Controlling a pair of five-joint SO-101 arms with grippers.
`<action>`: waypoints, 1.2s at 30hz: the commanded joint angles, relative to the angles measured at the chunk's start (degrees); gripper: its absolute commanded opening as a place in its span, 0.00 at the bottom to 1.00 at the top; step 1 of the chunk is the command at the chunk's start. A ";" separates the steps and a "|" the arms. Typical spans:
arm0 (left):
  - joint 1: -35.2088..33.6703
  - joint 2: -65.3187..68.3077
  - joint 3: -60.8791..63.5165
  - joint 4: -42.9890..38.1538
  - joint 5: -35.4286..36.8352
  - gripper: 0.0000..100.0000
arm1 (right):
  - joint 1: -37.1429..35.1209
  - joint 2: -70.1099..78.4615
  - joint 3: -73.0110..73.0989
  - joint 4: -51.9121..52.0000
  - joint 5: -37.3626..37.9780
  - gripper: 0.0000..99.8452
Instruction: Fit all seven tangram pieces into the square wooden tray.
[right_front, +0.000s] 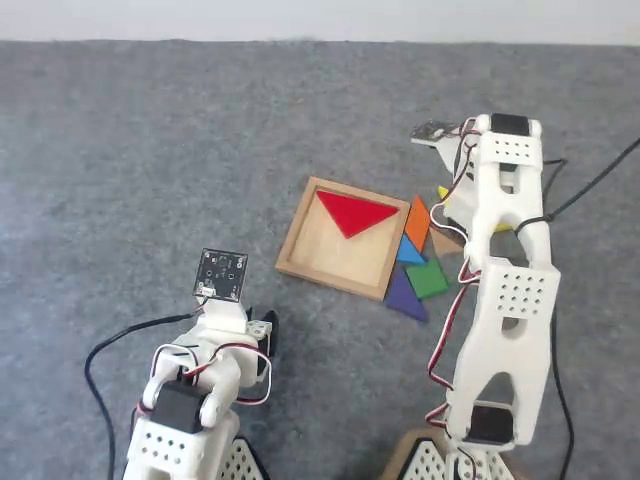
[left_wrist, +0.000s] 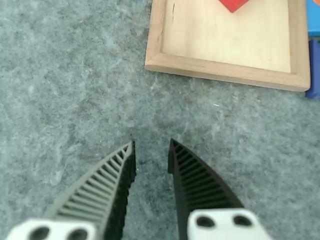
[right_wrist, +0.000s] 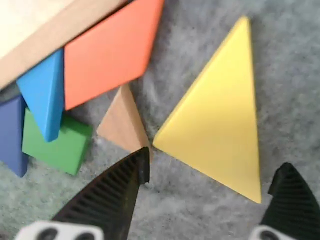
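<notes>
You have the wooden tray (right_front: 335, 258) a little right of centre in the high view, turned at an angle on the grey carpet (right_front: 140, 150). Inside it lies one piece, the red triangle (right_front: 352, 211), against the upper edge. The other pieces lie outside, along the tray's right side. The orange piece (right_front: 418, 222) touches the rim. Below it the blue triangle (right_front: 408, 252), the green square (right_front: 428, 278) and the purple piece (right_front: 404, 297) are packed together. A plain wood triangle (right_front: 446, 241) lies just right of the orange piece, and the yellow triangle (right_wrist: 220, 105) is beside it.

In the high view the right arm (right_front: 505, 290) covers most of the yellow triangle. The right gripper (right_wrist: 215, 165) is spread wide over that triangle and holds nothing. Whether its fingertips touch the carpet, I cannot tell. The left gripper (left_wrist: 152, 145), at the lower left of the high view, is only a little apart over the carpet, empty, near the tray's lower edge.
</notes>
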 joint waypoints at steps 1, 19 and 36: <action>0.09 -0.97 -0.66 0.09 0.35 0.11 | -0.40 -4.26 -0.44 -5.49 1.32 0.39; 0.09 -0.97 -0.66 0.09 0.35 0.11 | -2.86 3.91 -0.88 -6.90 -3.34 0.41; 0.09 -0.97 -0.66 0.09 0.35 0.11 | -5.93 3.74 -1.85 -12.09 -21.98 0.41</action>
